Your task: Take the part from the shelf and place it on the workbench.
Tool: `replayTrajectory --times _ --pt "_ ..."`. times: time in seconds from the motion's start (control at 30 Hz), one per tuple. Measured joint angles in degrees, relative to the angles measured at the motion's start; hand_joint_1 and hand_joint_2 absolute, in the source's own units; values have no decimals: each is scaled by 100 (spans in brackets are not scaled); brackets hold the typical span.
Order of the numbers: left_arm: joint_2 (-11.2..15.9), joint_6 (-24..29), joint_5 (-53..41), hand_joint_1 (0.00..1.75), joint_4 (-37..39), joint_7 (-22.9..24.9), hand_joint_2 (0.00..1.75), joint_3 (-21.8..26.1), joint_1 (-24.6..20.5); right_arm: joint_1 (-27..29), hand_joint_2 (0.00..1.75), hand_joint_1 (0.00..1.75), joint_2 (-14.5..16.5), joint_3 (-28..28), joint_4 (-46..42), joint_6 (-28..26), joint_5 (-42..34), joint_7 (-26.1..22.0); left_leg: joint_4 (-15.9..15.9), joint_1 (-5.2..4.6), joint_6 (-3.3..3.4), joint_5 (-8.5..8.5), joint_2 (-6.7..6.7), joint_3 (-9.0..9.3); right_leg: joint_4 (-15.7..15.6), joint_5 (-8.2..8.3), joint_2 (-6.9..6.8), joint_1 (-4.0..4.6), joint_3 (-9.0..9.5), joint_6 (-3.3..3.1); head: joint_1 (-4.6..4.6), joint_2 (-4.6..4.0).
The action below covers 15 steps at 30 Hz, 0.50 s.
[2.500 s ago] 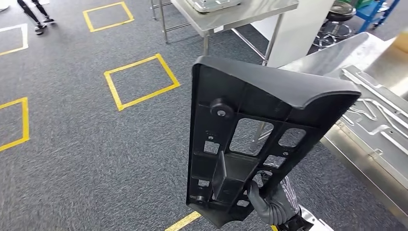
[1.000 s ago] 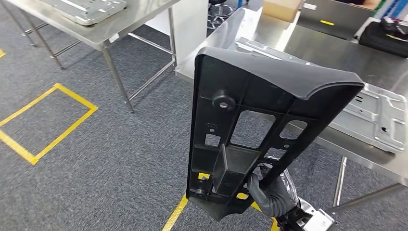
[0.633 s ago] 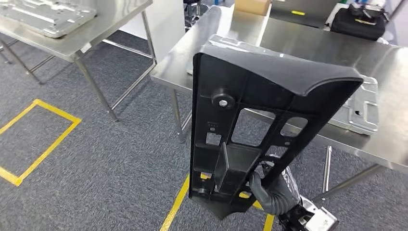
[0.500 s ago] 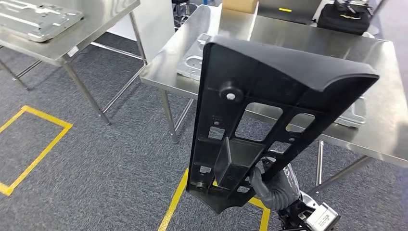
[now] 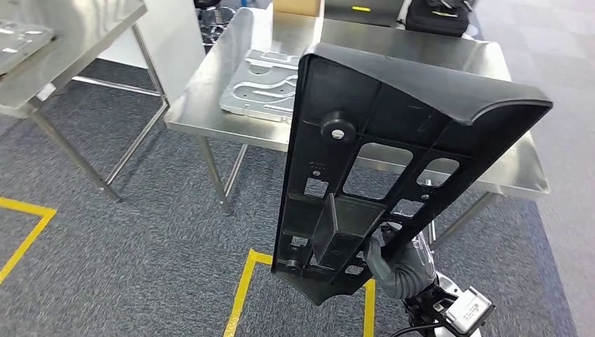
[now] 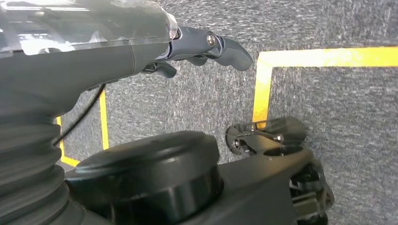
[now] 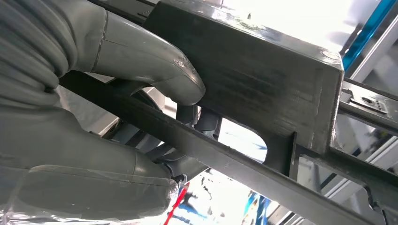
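The part (image 5: 379, 161), a long black plastic panel with ribs and cut-out windows, stands nearly upright in front of the head camera, its wide flared end uppermost. The right hand (image 5: 393, 270) grips it at the low, narrow end; in the right wrist view the thumb (image 7: 155, 65) presses on one side of a rib of the part (image 7: 263, 93) and darker fingers (image 7: 195, 117) curl through an opening behind it. The part is held in the air, in front of the workbench (image 5: 421, 49) and not on it.

Against the earlier head pictures the hold on the part looks the same, but the whole scene behind it has shifted, so the camera has turned: the workbench, which lay off to the right edge, now stands almost straight ahead behind the part.

The left hand (image 6: 206, 47) hangs over the floor holding nothing, its fingers loosely bent and apart.

The workbench is a steel table on thin legs. On its near left part lies a stamped metal plate (image 5: 259, 84) with raised channels. At the far edge sit a cardboard box (image 5: 298, 5) and a black bag (image 5: 435, 17). A second steel table (image 5: 63, 42) stands at the left, with a white panel (image 5: 172, 35) between the two. The floor is grey carpet (image 5: 140, 232) marked with yellow tape (image 5: 242, 295) in square outlines.
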Motion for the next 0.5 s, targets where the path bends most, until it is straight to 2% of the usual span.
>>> replayTrajectory --times 0.03,0.07,0.13,0.17,0.2,0.27,0.3,0.37,0.4,0.43,0.47,0.5 --pt "0 0 9 0 0 0 175 1 -2 -7 175 175 -5 2 21 3 0 0 1 -3 -5 -10 69 8 -90 106 -18 -1 51 1 0 0" --pt "-1 0 17 0 0 -1 175 2 -6 -18 175 175 -10 2 39 6 0 0 1 -4 -14 -25 134 26 -415 298 -57 0 227 -8 0 0" --pt "-2 0 30 0 0 -2 175 2 -11 -51 175 175 -18 4 61 13 0 0 6 -24 -52 -67 242 73 -1251 624 -270 33 679 -64 1 0" --pt "-2 0 33 0 0 -2 175 2 -12 -68 175 175 -19 5 66 17 -2 -1 9 -40 -78 -87 285 95 -1525 700 -350 55 823 -106 1 0" --pt "-2 0 37 0 0 -2 175 3 -14 -83 175 175 -20 7 71 21 -4 -2 12 -55 -105 -105 329 111 -1645 707 -392 79 879 -149 1 0" --pt "-2 0 42 0 0 -2 175 5 -19 -95 175 175 -28 9 84 27 -9 -3 6 -69 -165 -133 427 139 -1664 700 -284 88 874 -220 0 0" --pt "-1 0 45 0 0 -2 175 7 -25 -95 175 175 -33 10 90 30 -11 -4 29 -62 -200 -168 407 148 -1678 705 -225 75 881 -249 0 0" --pt "0 0 58 0 0 -3 175 11 -35 -110 175 175 -43 13 104 39 -21 -9 338 -40 -265 -383 176 33 -1710 724 -106 33 899 -310 0 0" --pt "2 0 68 0 0 -4 175 16 -34 -119 175 175 -45 16 113 48 -28 -14 682 -24 -285 -566 13 -122 -1714 727 -49 26 897 -329 0 0" --pt "4 0 76 0 0 -5 175 23 -30 -129 175 175 -46 19 126 55 -37 -17 1098 -19 -297 -756 -90 -325 -1713 727 14 25 892 -342 0 0" --pt "7 0 84 0 0 -10 175 30 -28 -131 175 175 -47 22 139 61 -45 -20 1477 -16 -303 -890 -136 -519 -1710 726 82 27 890 -348 0 0" --pt "9 0 84 0 0 -15 175 36 -30 -130 175 175 -48 23 156 66 -53 -23 1704 -17 -301 -919 -154 -644 -1707 726 156 28 892 -349 0 0"
